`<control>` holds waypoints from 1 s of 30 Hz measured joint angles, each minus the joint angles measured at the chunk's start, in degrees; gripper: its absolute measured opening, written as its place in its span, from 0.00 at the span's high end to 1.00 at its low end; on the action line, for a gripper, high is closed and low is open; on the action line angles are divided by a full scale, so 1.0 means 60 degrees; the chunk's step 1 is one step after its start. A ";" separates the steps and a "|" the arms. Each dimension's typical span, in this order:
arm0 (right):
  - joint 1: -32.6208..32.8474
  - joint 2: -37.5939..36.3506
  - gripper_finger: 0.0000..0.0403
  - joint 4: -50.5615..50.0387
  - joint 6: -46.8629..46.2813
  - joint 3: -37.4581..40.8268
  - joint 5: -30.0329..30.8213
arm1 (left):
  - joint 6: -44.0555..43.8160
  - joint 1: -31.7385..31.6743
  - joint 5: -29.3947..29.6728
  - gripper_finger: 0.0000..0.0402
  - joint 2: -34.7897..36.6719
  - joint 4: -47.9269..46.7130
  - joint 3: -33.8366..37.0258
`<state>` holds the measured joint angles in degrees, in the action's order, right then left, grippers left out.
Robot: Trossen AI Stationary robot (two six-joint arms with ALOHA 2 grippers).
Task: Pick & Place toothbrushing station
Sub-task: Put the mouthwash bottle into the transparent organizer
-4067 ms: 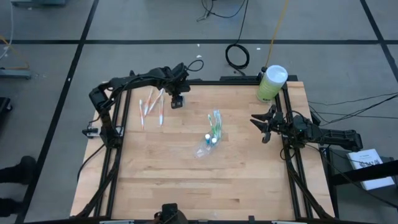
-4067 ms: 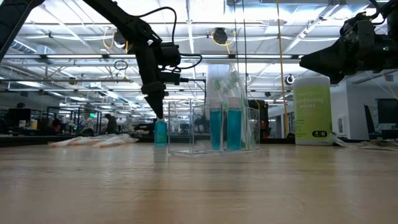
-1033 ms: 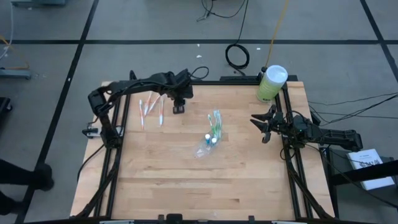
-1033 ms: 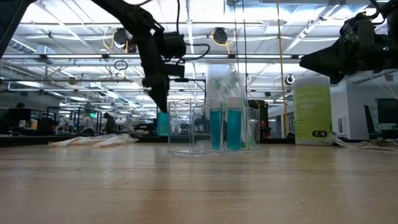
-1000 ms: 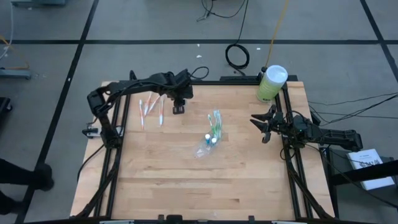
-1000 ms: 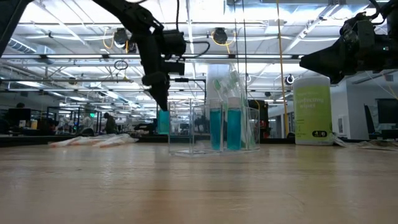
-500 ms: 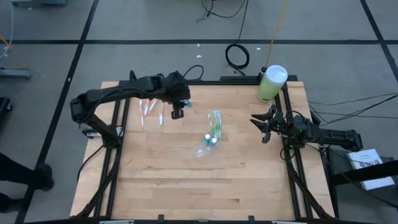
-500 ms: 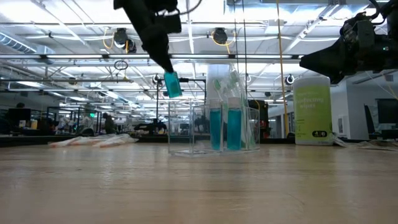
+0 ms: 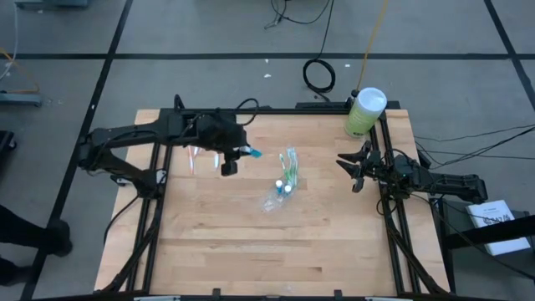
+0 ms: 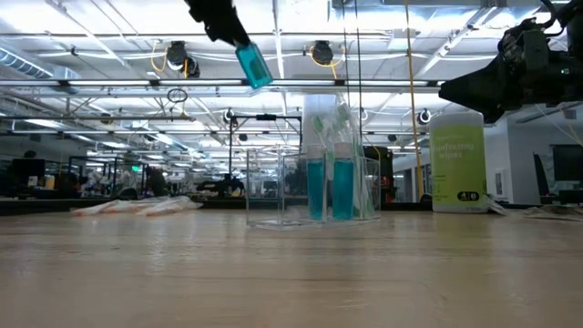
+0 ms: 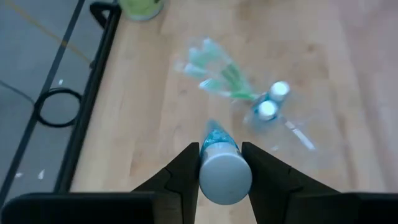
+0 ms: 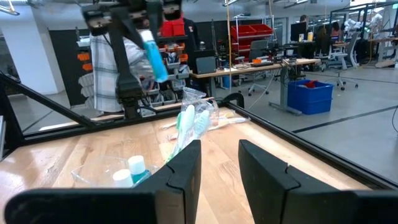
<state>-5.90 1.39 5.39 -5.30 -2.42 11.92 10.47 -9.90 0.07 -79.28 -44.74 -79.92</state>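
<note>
a pale-green canister (image 10: 455,160) with a white lid stands at the far right corner of the wooden surface (image 9: 276,242); pale print runs across its side in the low view but is too small to read. no other writing can be made out.

the left claw (image 9: 236,154) hangs high above the surface, left of the clear plastic holder (image 9: 278,196). its two fingers (image 11: 185,177) are closed snugly on a small tube (image 10: 252,64) with a blue body and white cap, tilted in the low view, the blue end pointing toward the holder. in the left wrist view the white cap faces the camera and hides most of the tube.

the clear plastic holder sits near the middle of the surface. it holds green-white toothbrushes (image 9: 290,165) and two more blue tubes (image 9: 282,187) with white caps. its clear walls are hard to trace from above.

pink-white toothbrushes (image 9: 195,152) lie on the surface at the far left, partly covered by the left arm.

the right claw (image 9: 349,170) waits at the right edge of the surface, fingers (image 12: 177,171) spread apart and holding nothing.
</note>
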 joint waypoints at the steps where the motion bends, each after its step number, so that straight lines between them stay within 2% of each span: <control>1: -0.0002 0.0000 0.76 0.0000 0.0000 -0.0002 0.0000 | -0.0131 0.0129 -0.0003 0.72 0.0032 0.0019 -0.0001; 7: -0.0002 0.0000 0.76 0.0000 0.0000 -0.0007 0.0000 | -0.1231 0.0818 -0.0017 0.72 0.0082 0.0223 0.0000; 14: 0.0000 0.0004 0.76 -0.0004 0.0000 -0.0007 0.0000 | -0.1272 0.1632 -0.0037 0.72 0.0024 0.0807 0.0000; 21: -0.0001 0.0001 0.76 0.0000 0.0000 -0.0007 0.0000 | -0.1256 0.1994 -0.0003 0.72 -0.0211 0.1224 -0.0050; 30: 0.0001 0.0004 0.76 0.0004 0.0003 -0.0007 0.0000 | -0.0764 0.1994 -0.0007 0.72 -0.1439 0.0032 -0.1839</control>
<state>-5.90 1.41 5.41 -5.28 -2.46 11.92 5.89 2.07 0.03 -87.91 -44.55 -90.96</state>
